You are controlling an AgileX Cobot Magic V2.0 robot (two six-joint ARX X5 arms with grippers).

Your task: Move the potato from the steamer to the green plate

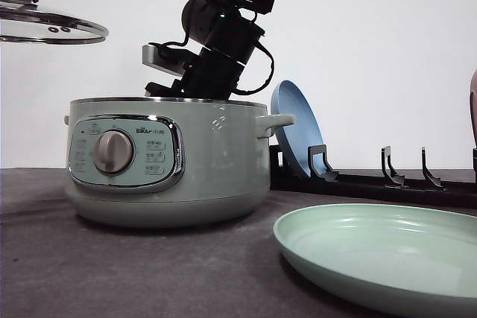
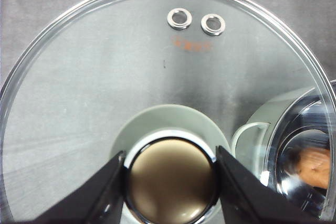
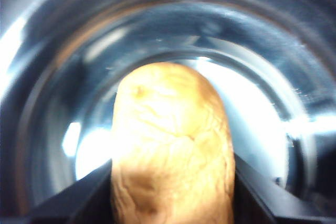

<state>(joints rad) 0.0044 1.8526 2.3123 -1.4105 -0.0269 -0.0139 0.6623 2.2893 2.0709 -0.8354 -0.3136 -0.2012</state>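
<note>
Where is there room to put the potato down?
The green plate lies bare, a wide free spot right of the steamer. The dark table in front of the steamer is free too. It is crowded behind: a blue plate leans in the black rack.

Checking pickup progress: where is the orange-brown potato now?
The orange-brown potato sits inside the sage-green steamer, between the right gripper fingers, in the right wrist view.

creased matte potato (image 3: 173, 145); glossy green plate (image 1: 387, 251).
</note>
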